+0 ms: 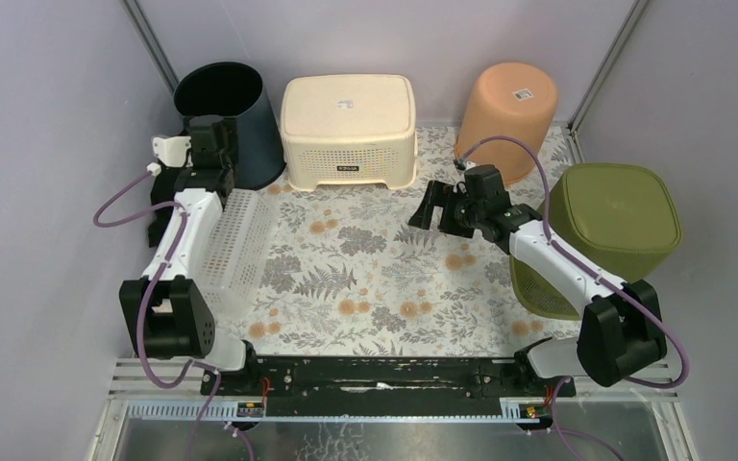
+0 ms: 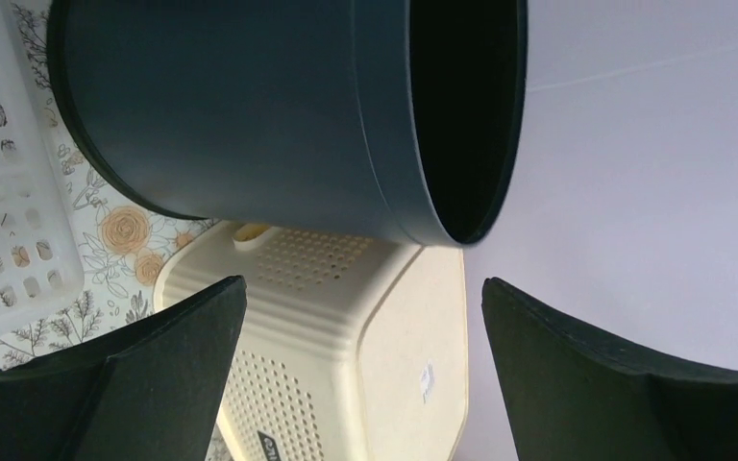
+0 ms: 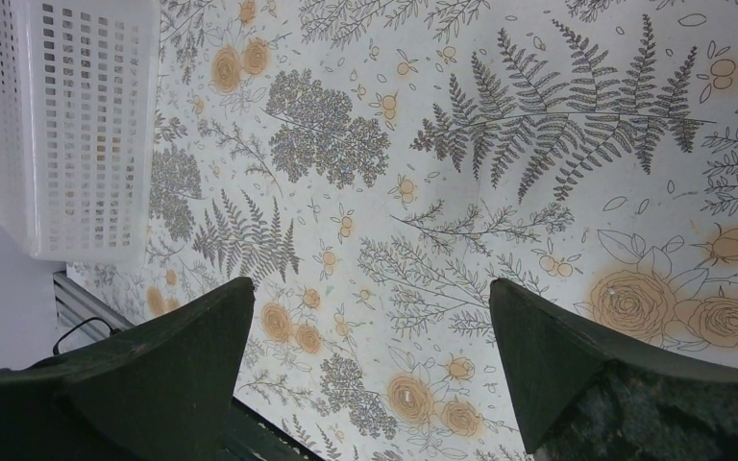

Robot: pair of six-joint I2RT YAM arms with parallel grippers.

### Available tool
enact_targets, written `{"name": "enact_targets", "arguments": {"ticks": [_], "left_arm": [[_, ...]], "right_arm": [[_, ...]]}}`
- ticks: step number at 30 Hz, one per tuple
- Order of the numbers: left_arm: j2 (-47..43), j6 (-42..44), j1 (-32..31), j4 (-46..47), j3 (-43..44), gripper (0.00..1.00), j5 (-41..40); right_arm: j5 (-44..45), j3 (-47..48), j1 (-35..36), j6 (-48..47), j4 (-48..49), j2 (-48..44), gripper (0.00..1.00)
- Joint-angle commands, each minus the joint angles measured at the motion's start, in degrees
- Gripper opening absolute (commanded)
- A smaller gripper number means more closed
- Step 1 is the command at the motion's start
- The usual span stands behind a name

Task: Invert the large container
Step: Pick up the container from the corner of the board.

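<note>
Large dark container [image 1: 255, 130] stood upright, mouth up, at the table's [image 1: 375, 250] far left corner, just beside a cream basket [image 1: 348, 125]. The left pincer [image 1: 207, 134] hung at its near side. From the left wrist, the container [image 2: 250, 106] sat just beyond the wide-spread, empty pincer [image 2: 363, 288]. From the right wrist, the right pincer [image 3: 370, 288] gaped wide over the floral table, holding nothing, with a white basket [image 3: 67, 125] off to one side.

Round bin [image 1: 240, 120]: we record dark navy, plain.
Perforated basket [image 1: 349, 115]: we note cream, dotted with fine holes.
Bucket [image 1: 504, 110]: we note peach-orange, plain.
Square tub [image 1: 620, 216]: we record olive green.
Lattice basket [image 1: 240, 240]: we note white, gridded with slots.
Bench [image 1: 375, 279]: we see white, printed with grey ferns and orange roses.
</note>
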Motion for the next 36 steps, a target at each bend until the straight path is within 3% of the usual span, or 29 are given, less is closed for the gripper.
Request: {"name": "enact_targets", "arguments": {"ticks": [1, 23, 27, 36], "left_arm": [[4.43, -5.15, 1.95, -2.12, 4.60, 1.00, -3.19], [23.24, -1.55, 7.05, -10.35, 18.43, 0.99, 6.54], [22.75, -0.16, 7.19, -10.33, 16.70, 0.89, 6.37], [18.00, 1.42, 7.54, -7.09, 8.04, 0.55, 8.23]], "right_arm": [[-1.41, 0.57, 0.82, 0.00, 2.50, 0.47, 1.00], [-2.18, 0.62, 2.75, -0.02, 3.50, 3.03, 0.99], [-2.11, 0.06, 2.79, 0.04, 3.62, 2.44, 0.99], [-1.88, -0.81, 2.93, 0.18, 3.05, 0.45, 0.99]]}}
